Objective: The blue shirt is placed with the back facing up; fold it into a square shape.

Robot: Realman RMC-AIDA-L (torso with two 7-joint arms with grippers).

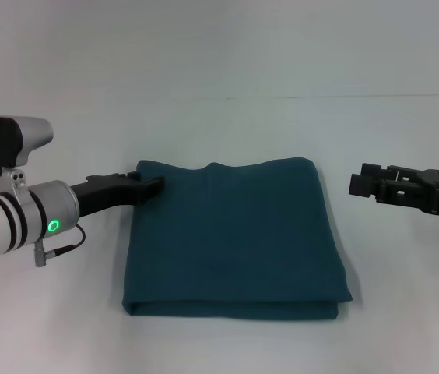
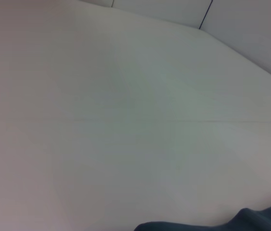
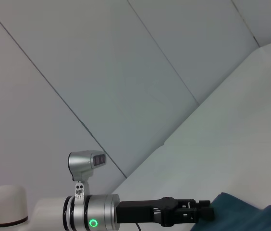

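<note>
The blue shirt (image 1: 235, 234) lies flat on the white table (image 1: 227, 125), folded into a rough square with a doubled edge toward me. My left gripper (image 1: 156, 187) rests at the shirt's far left corner and touches the cloth there. The right wrist view shows that same left gripper (image 3: 207, 211) against the shirt's edge (image 3: 251, 216). A sliver of the shirt (image 2: 265, 219) also shows in the left wrist view. My right gripper (image 1: 357, 184) hovers open to the right of the shirt, clear of it, with nothing between its fingers.
The white tabletop runs on all sides of the shirt up to a pale wall (image 1: 219, 47) behind. The left arm's silver forearm with a green light (image 1: 53, 227) reaches in from the left.
</note>
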